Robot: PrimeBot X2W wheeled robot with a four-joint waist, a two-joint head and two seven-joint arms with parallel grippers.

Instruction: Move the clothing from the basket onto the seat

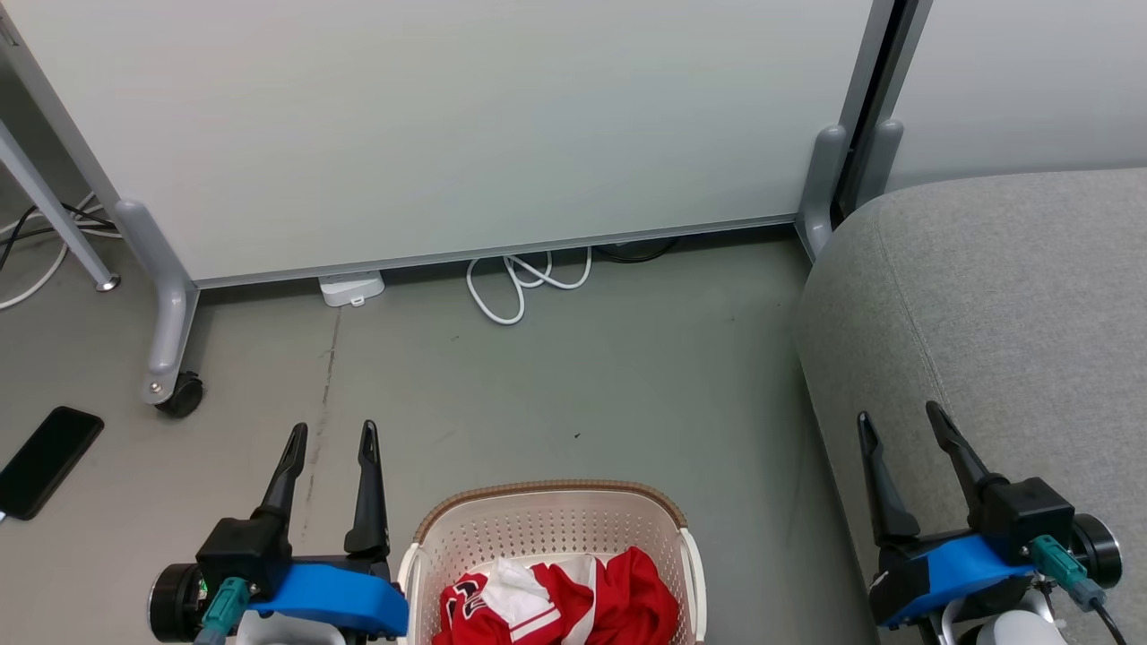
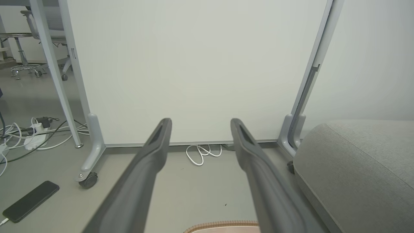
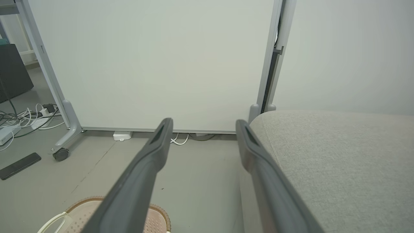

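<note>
Clothing (image 1: 573, 598): one red heap, one basket (image 1: 548, 492)

Perforated cream plastic basket (image 1: 538, 528) with woven-look brown rim at 6 o'clock holds soft red cloth clothing (image 1: 627, 600); matt grey woven-fabric seat (image 1: 1013, 313) at 3 o'clock.

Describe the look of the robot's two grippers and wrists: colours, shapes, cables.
Left gripper and right gripper match: two long, tapering dark fingers on a black block, set in a bright blue wrist shell. A teal plug sits on each; the right one's trails a black cable. Pale forearm casing shows below.
</note>
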